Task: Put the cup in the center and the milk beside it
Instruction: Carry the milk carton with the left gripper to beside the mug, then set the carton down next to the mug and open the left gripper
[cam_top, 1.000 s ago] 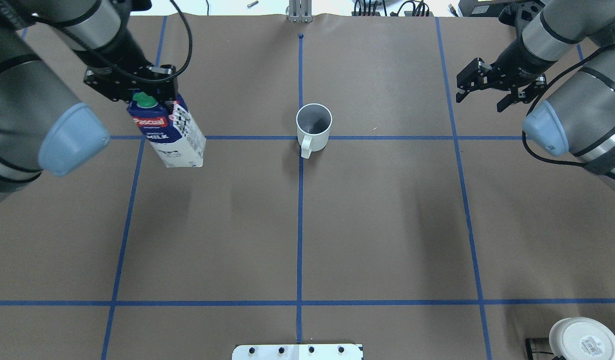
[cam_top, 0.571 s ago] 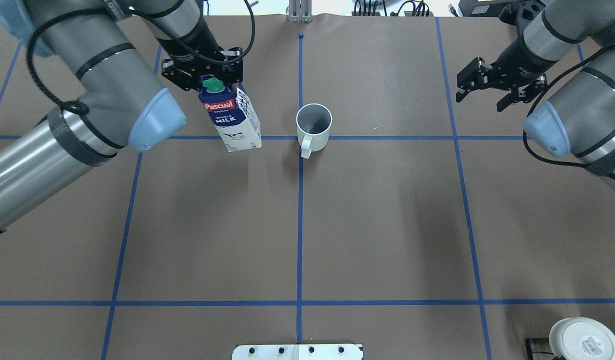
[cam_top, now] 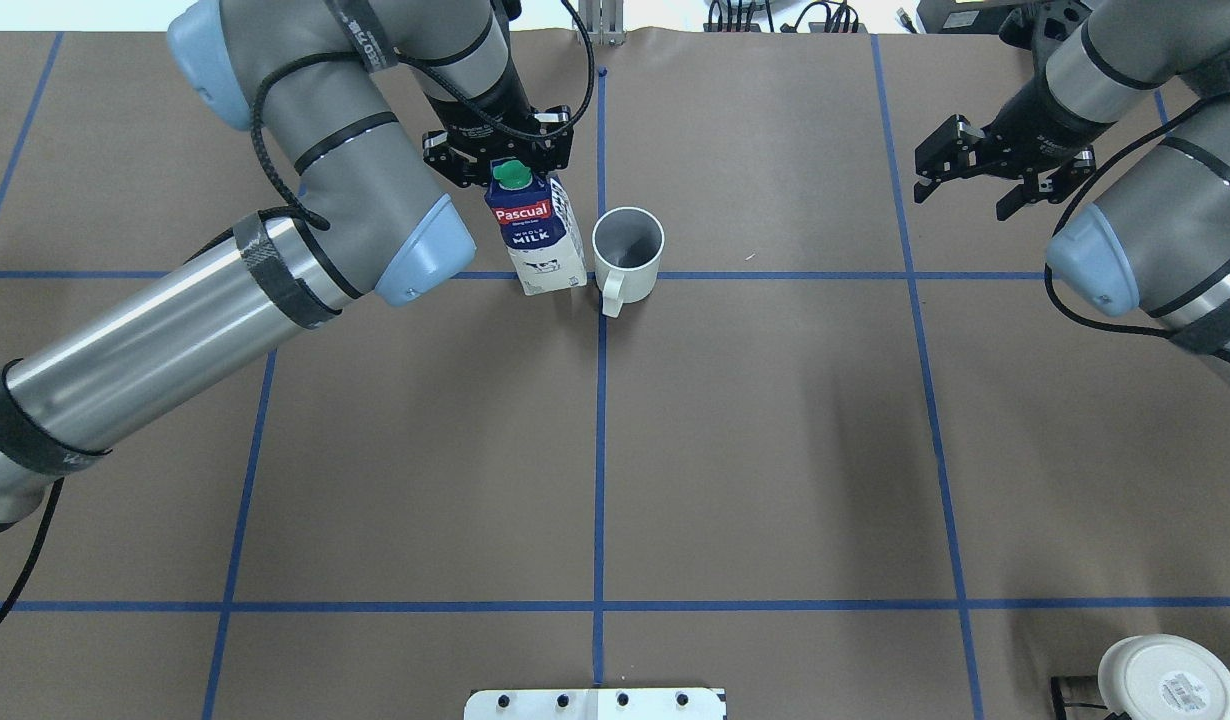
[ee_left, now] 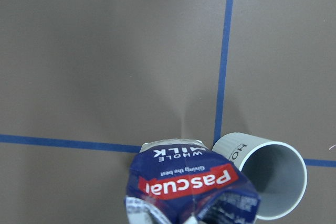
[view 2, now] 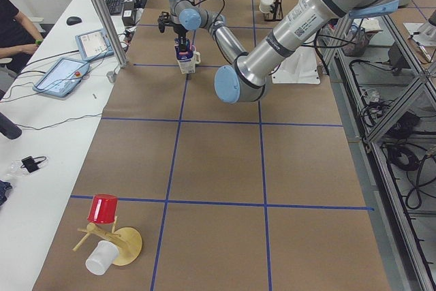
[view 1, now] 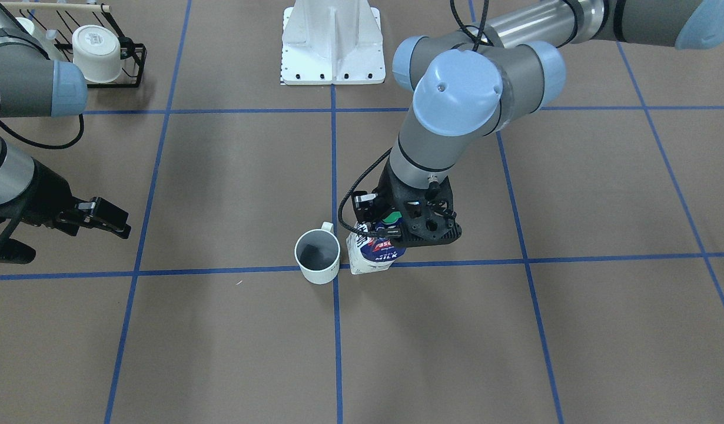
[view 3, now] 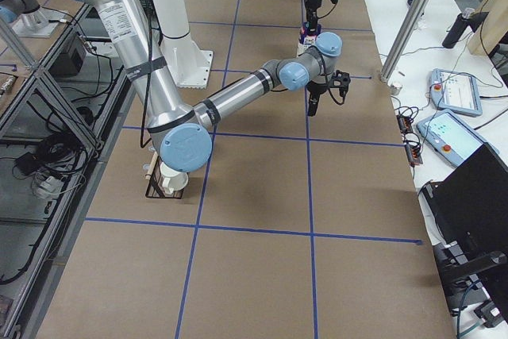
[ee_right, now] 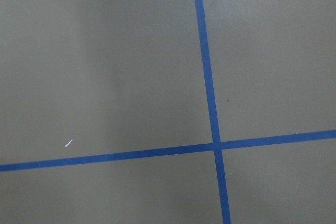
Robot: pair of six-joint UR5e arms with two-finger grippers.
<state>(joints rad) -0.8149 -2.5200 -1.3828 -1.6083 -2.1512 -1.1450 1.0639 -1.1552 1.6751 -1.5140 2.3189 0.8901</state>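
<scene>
Milk (cam_top: 540, 240), clamped in the left pincer (cam_top: 500, 165) at nine o'clock of the cup (cam_top: 627, 250), wants lowering upright, untouching; right pincer (cam_top: 975, 185) gapes empty.

Left gripper (cam_top: 505, 172) clamped, right gripper (cam_top: 963, 200) spread wide

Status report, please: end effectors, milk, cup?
Left end effector shut on milk, close beside cup. Right end effector open, off to the side. No obstruction seen.

White cup (cam_top: 628, 250), grey inside, upright over the center crossing (view 1: 339, 267), upper middle of the overhead view, handle toward the bottom edge. Just left of it, upright: blue-and-white milk carton (cam_top: 540, 240), green-capped, red-banded.
</scene>
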